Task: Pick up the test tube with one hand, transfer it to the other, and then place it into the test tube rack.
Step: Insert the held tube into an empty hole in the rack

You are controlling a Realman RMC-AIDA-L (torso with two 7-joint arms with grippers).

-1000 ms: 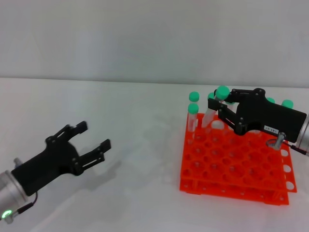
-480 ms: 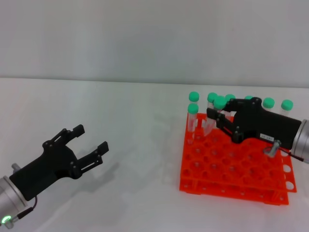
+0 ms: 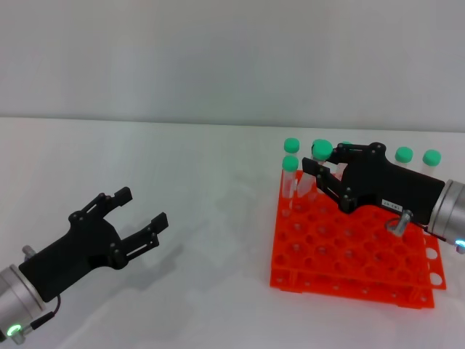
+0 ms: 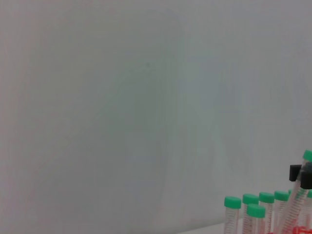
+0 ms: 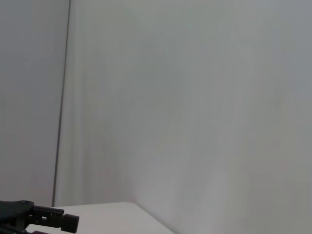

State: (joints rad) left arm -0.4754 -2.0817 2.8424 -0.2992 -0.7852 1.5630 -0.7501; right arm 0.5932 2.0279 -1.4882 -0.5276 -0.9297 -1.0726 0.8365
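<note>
My right gripper, blocky and black with a white label, is shut on the test tube just under its green cap. It holds the tube tilted over the back left part of the orange test tube rack. The tube's lower end reaches the rack's top tier; I cannot tell whether it is in a hole. My left gripper, with slim black prongs, is open and empty, low over the table at the front left, far from the rack. The left wrist view shows the held tube at its edge.
Other green-capped tubes stand in the rack's back rows: two at the left corner and two at the right. Several of them also show in the left wrist view. The white table spreads between the grippers.
My right gripper has moved down and a little to the left with the tube, bringing it to the rack's back left holes. The left gripper has stayed open and barely shifted.
</note>
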